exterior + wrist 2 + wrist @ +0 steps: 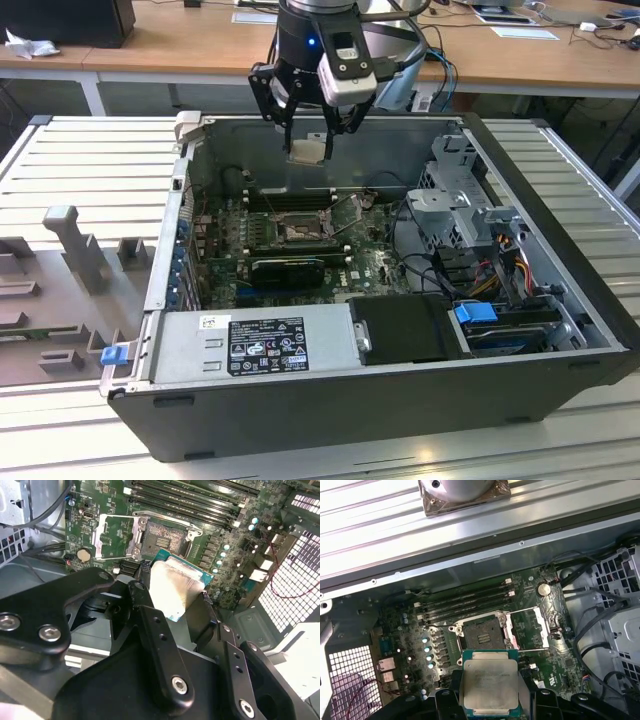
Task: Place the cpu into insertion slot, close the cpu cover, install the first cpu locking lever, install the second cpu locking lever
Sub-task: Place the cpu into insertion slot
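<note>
In the exterior view I am hanging over the open computer case [400, 400], near its far wall, and my gripper [309, 151] is clenching the chip [304, 153] between its two fingers, face roughly level. The chip is riding in the air well above the circuit board [375, 262] and is touching nothing but me. The socket [300, 232] is lying below it, in the far half of the board, between the memory slots and the long black card. In the second wrist view my black fingers [150, 625] are pressing on opposite edges of the chip [175, 587], whose pale face is showing between them; past it the socket [162, 537] is standing bare, and the metal cover [112, 537] is swung open, sitting just beside the socket rather than over it. In the first wrist view the chip [490, 682] is hanging in my grip with its green rim showing, the socket [482, 632] is lying open just beyond its edge, and the cover [527, 627] is folded back on the side nearer the round battery [543, 588].
</note>
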Controlling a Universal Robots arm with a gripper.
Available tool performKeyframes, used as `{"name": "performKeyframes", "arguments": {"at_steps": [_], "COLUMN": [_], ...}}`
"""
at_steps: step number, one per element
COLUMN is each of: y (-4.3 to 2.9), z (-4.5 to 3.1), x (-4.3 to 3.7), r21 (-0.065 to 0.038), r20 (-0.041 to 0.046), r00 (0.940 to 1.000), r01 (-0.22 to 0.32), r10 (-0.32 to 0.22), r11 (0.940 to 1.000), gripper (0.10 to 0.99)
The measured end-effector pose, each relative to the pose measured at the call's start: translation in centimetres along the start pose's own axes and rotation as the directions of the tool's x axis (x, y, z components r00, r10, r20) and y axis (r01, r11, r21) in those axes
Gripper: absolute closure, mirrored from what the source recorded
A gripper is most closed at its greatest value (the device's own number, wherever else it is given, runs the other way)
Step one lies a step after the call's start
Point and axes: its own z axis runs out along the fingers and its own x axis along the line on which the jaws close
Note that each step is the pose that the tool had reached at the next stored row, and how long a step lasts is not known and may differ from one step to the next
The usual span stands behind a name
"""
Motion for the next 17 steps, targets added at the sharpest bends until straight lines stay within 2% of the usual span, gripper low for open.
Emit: {"name": "performKeyframes", "arguments": {"at_steps": [17], "y": [0.00], "z": [0.04], "x": [0.00], "r21": [-0.001], "r20": [0.0052], "r00": [0.9983], "r01": [-0.058], "r10": [0.058], "r11": [0.9983], "gripper": [0.561]}}
